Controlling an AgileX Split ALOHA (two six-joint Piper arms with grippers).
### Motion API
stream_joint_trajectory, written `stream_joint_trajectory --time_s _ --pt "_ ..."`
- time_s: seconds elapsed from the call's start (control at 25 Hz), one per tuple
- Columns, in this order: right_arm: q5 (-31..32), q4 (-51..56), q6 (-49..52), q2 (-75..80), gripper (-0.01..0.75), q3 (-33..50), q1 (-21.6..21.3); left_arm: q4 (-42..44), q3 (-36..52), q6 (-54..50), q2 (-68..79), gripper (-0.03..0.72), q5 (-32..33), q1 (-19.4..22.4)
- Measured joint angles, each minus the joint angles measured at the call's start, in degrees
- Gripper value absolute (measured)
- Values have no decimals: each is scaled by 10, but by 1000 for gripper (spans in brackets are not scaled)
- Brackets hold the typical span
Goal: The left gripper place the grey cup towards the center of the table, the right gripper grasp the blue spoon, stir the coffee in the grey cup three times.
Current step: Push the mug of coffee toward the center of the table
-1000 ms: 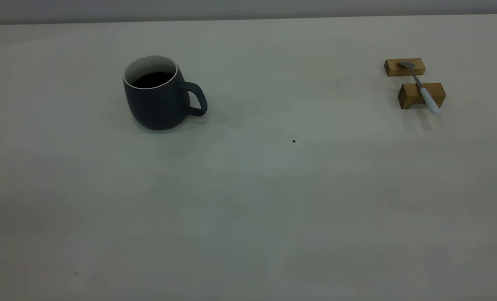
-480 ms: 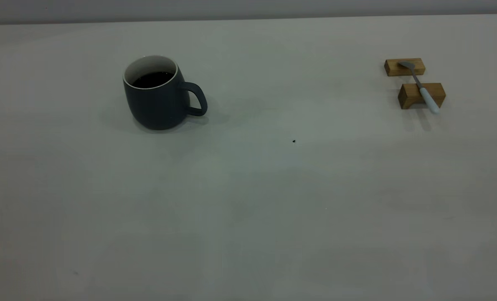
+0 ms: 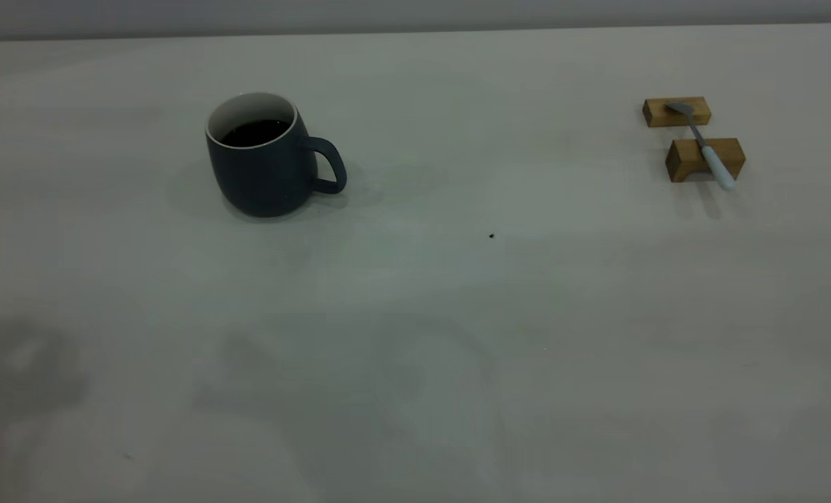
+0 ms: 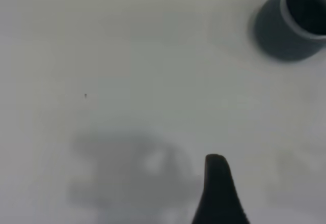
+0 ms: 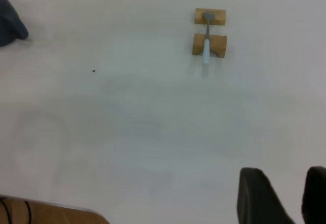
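The grey cup (image 3: 262,164) stands upright at the table's (image 3: 415,314) back left, handle to the right, with dark coffee (image 3: 253,133) inside. At the back right the blue spoon (image 3: 705,147) lies across two wooden blocks. Neither gripper shows in the exterior view. In the left wrist view one black finger (image 4: 218,188) hangs above bare table, well away from the cup (image 4: 293,23); no second finger shows beside it. My right gripper (image 5: 288,175) is open and empty, far from the spoon (image 5: 206,40).
The two wooden blocks (image 3: 676,112) (image 3: 703,159) hold the spoon off the surface. A tiny dark speck (image 3: 491,236) marks the table's middle. A wooden edge (image 5: 46,211) shows in the right wrist view.
Faint shadows have spread over the table's lower left in the exterior view. The cup and the spoon have not moved.
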Motion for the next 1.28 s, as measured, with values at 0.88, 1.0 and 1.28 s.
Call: stream_joint_trajectory --time_s 0.88,1.0,1.28 --pt "0 0 0 0 261 0 0 2 -493 497 607 585 86 2" --pt "0 0 0 0 261 0 0 2 -515 632 635 585 90 0" --pt "0 0 0 0 261 0 0 -53 -519 884 679 585 76 -11"
